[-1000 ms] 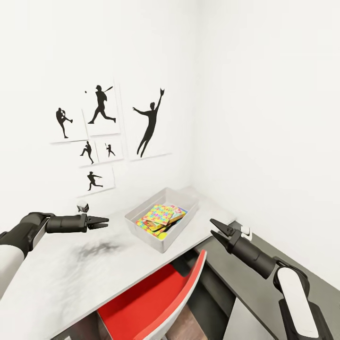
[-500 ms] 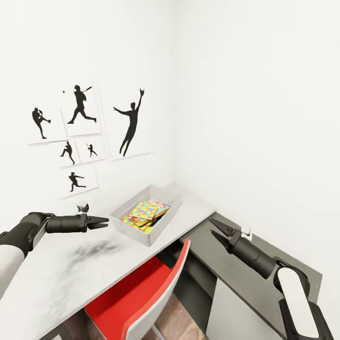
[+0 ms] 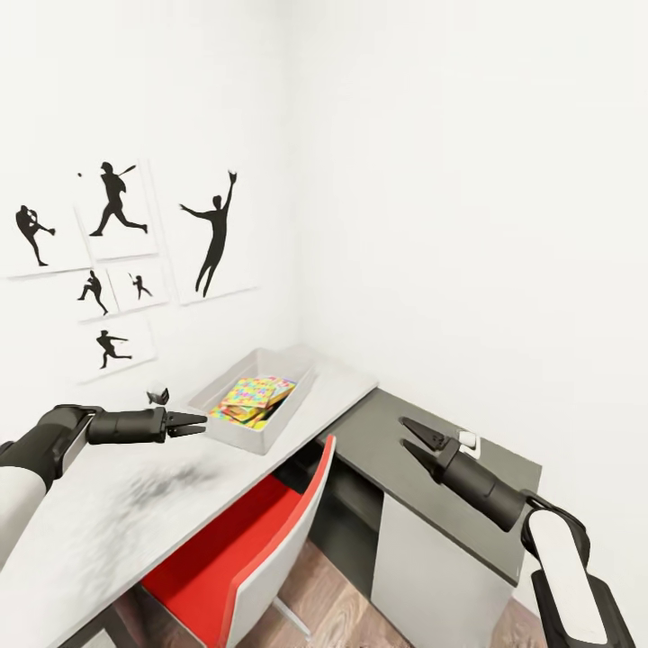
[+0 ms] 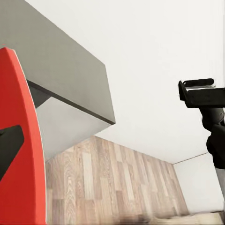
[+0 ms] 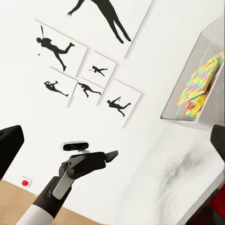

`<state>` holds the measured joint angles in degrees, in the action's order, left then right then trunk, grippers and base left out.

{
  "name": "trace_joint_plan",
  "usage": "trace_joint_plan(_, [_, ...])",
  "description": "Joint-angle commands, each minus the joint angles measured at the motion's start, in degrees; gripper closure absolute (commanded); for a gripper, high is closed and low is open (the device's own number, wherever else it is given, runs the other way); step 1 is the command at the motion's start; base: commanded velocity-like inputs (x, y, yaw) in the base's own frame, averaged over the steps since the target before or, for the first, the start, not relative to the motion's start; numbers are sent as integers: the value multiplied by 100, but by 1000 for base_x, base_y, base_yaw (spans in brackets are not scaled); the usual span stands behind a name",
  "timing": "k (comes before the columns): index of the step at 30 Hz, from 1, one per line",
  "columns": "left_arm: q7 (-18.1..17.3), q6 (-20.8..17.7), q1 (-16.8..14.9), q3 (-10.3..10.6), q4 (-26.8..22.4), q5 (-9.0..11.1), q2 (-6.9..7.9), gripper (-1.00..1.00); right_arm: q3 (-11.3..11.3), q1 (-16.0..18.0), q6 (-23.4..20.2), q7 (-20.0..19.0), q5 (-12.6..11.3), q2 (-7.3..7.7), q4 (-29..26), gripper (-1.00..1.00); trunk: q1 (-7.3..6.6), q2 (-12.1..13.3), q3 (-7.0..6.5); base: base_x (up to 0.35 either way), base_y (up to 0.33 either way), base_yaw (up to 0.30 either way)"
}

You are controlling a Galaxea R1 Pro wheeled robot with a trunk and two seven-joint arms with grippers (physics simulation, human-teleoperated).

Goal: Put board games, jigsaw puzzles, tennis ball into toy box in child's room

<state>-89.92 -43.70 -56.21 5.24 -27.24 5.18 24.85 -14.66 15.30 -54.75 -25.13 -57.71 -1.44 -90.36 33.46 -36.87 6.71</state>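
Looking down from the head: both hands empty, left hand (image 3: 196,420) open, right hand (image 3: 412,436) spread; toy box (image 3: 236,436) on the table (image 3: 117,504) holds a jigsaw puzzle (image 3: 256,393). Right wrist: toy box (image 5: 187,123) with puzzles, left hand (image 5: 108,156).

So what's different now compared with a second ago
The view has swung to the right: the toy box, wall prints and red chair all slide left in the head view, and more of the dark-grey wing and wood floor appear. That is camera motion, not the things moving. Nothing was grasped or released. The left pincer stays open and the right pincer stays open, both empty.
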Motion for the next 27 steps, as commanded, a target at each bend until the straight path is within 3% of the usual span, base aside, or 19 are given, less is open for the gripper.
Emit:
trace_joint_plan(1, [-8, -60, -4, 47, -1, 53, 11, -100, -13, 8, -36, -34, 32, -10, 1, -100, 1, -9, 10, -41, 26, -281])
trace_joint_plan(12, [-8, -69, -4, -149, -1, 54, 14, -100, -19, 8, -36, -20, 32, -12, 1, -100, 1, -9, 10, -9, 5, -280])
trace_joint_plan(27, [-8, -93, -4, -199, -1, 50, 9, -100, -13, 8, -27, -7, 48, -22, 3, -100, -328, 593, -282, 0, 0, -280])
